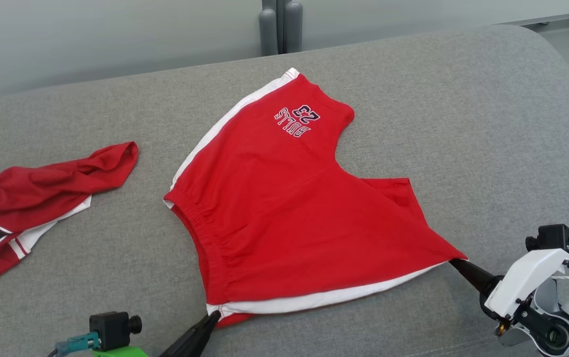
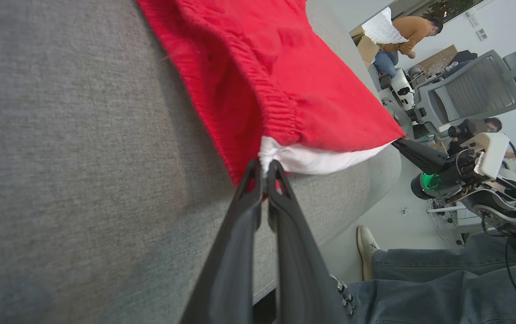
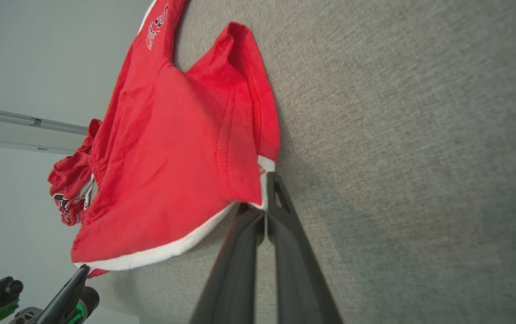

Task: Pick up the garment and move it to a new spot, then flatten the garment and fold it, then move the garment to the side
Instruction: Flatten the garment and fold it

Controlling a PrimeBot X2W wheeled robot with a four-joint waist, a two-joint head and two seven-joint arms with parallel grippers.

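red shorts [image 1: 284, 208] lie spread around the middle of the grey cushion [image 1: 487, 124]. waistband faces the cushion's left. the leg printed "bulls 23" points at the cushion's far edge; the other leg points toward its near right. a white side stripe runs along the shorts' edge nearest the cushion's front.

left gripper [image 1: 213, 315]: at the cushion's front edge, fingers pressed together, pinching the waistband corner where the white stripe ends.

right gripper [image 1: 455, 263]: toward the cushion's near right, fingers pressed together, pinching the leg-hem corner at the stripe's other end.

stripe edge bows in a slack curve between the two pinch points.

second red garment [image 1: 31, 198]: crumpled at the cushion's left side, apart from the shorts.

left wrist view: a person's jeans leg [image 2: 419, 279] and pale shoe [image 2: 368, 247] on the floor beside the cushion's front.
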